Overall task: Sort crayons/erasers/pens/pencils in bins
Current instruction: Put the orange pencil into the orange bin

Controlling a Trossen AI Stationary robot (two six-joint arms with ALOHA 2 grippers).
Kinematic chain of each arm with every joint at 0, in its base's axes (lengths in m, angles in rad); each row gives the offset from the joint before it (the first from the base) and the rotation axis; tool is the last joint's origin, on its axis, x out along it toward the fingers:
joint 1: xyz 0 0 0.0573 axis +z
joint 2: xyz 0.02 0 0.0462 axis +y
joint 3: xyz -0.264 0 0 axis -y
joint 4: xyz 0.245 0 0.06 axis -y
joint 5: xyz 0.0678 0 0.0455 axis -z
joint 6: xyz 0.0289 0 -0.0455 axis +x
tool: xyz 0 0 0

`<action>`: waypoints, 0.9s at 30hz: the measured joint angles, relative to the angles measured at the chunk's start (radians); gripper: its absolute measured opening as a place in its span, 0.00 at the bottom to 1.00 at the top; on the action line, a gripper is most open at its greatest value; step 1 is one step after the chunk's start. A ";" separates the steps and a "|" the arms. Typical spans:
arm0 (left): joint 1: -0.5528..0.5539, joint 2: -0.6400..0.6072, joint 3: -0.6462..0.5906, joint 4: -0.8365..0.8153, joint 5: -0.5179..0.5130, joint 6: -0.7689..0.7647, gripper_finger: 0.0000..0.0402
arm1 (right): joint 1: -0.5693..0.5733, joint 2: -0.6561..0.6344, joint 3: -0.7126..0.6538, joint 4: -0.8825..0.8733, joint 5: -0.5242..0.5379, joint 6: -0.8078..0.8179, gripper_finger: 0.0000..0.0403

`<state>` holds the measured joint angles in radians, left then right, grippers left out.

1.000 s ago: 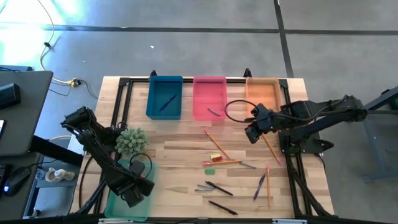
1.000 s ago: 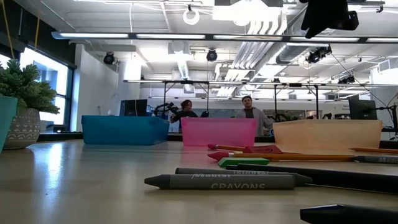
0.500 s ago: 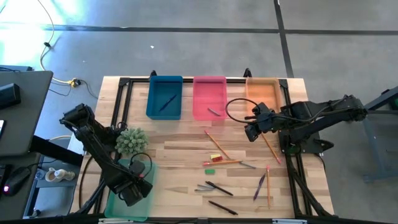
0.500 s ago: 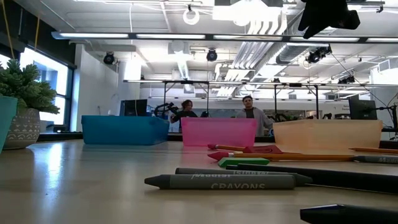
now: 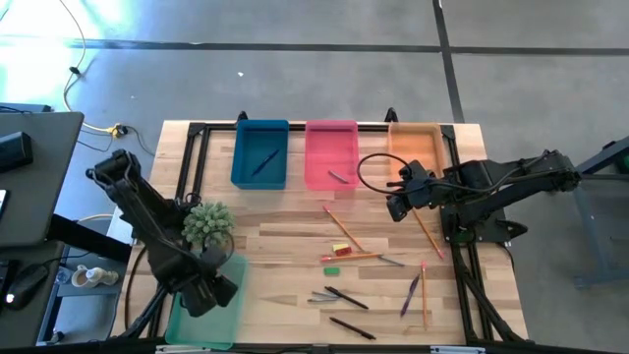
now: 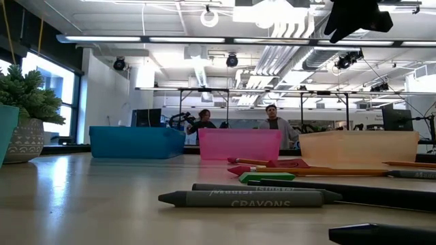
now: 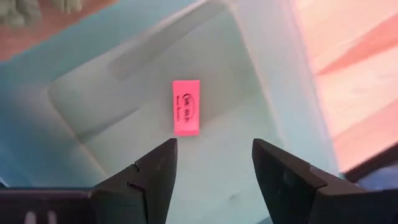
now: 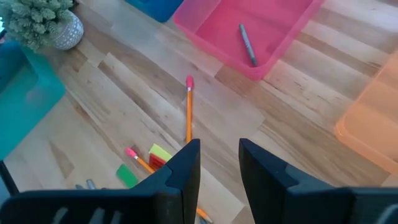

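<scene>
While hovering over green bin (image 7: 273,93), left gripper (image 7: 214,165) jaws apart, empty; pink eraser (image 7: 186,107) flat inside. Right gripper (image 8: 217,163) jaws parted, empty.

Small potted plant (image 5: 206,224) on wooden table (image 5: 285,236), left side. Dark desk (image 5: 29,177) beside table, left. Two people (image 6: 235,124) standing far back in room.
</scene>
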<state>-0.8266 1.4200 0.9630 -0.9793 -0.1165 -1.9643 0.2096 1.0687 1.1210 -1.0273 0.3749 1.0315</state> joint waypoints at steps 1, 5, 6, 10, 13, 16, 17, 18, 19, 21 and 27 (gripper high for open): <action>0.006 -0.014 0.000 0.000 -0.009 0.007 0.49 | 0.000 0.000 0.000 0.000 0.006 -0.002 0.26; 0.035 -0.068 0.000 0.001 -0.050 0.031 0.49 | 0.000 0.000 0.000 0.000 0.039 -0.020 0.26; 0.044 -0.080 0.000 0.000 -0.057 0.031 0.49 | 0.000 0.000 0.000 0.000 0.046 -0.025 0.26; 0.080 -0.133 0.000 0.001 -0.080 0.043 0.49 | -0.013 0.000 0.000 0.000 0.051 -0.077 0.26; 0.115 -0.165 0.000 0.001 -0.082 0.049 0.49 | -0.039 0.000 0.000 0.000 0.051 -0.131 0.26; 0.153 -0.188 0.000 0.004 -0.099 0.053 0.49 | -0.072 0.000 0.000 0.000 0.051 -0.187 0.26; 0.168 -0.194 0.000 0.004 -0.109 0.060 0.49 | -0.084 0.000 0.000 0.000 0.047 -0.207 0.26; 0.185 -0.200 0.000 0.005 -0.120 0.068 0.49 | -0.095 0.000 0.000 -0.001 0.039 -0.229 0.26; 0.203 -0.203 0.000 0.005 -0.130 0.074 0.49 | -0.108 0.000 0.000 -0.003 0.033 -0.249 0.26; 0.245 -0.205 0.000 0.006 -0.141 0.093 0.49 | -0.131 0.000 0.000 -0.013 0.015 -0.280 0.26; 0.391 -0.209 0.000 0.031 -0.142 0.233 0.49 | -0.216 0.000 0.000 -0.085 -0.033 -0.381 0.26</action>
<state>-0.4360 1.2114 0.9634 -0.9487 -0.2584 -1.7314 -0.0069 1.0687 1.1210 -1.1120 0.3415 0.6502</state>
